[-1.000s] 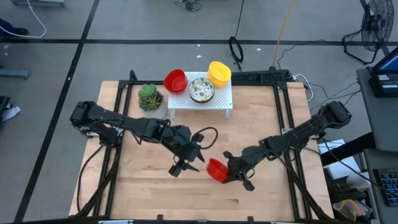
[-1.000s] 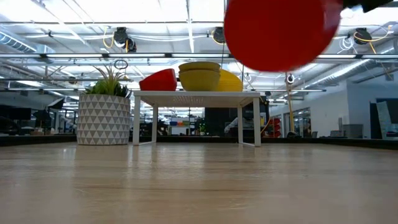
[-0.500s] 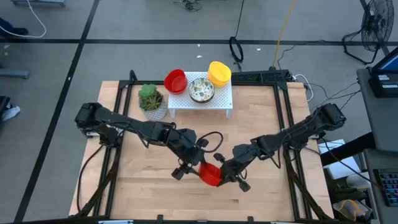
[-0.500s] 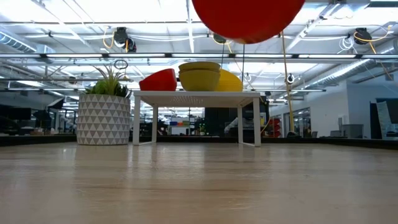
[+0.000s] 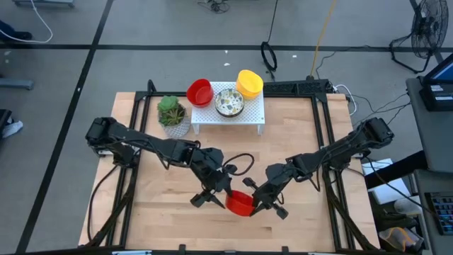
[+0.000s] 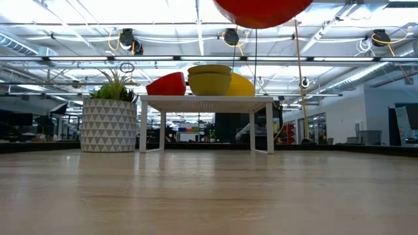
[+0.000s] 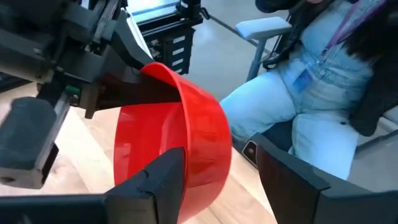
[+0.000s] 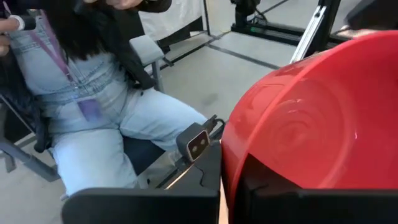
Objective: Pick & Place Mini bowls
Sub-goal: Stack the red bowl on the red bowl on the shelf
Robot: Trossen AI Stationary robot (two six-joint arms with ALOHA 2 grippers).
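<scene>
1. The right gripper (image 5: 260,202) holds the rim of a red bowl (image 5: 240,203) in the air over the near middle of the desk (image 5: 304,142).
2. The left gripper (image 5: 218,193), fingers spread, straddles the bowl's opposite rim.
3. A good handover, I think: close the left gripper firmly before the right gripper releases.

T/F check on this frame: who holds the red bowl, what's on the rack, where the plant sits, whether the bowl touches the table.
1. The right gripper is shut on the red bowl. True.
2. The left gripper is far from that bowl, parked by the plant. False: it is right at the bowl, its fingers open on either side of the wall.
3. The held bowl rests on the table. False: the low view shows it in the air.
4. The white rack carries a speckled bowl. True.
5. The plant stands on the rack. False: it stands on the table beside it.
</scene>
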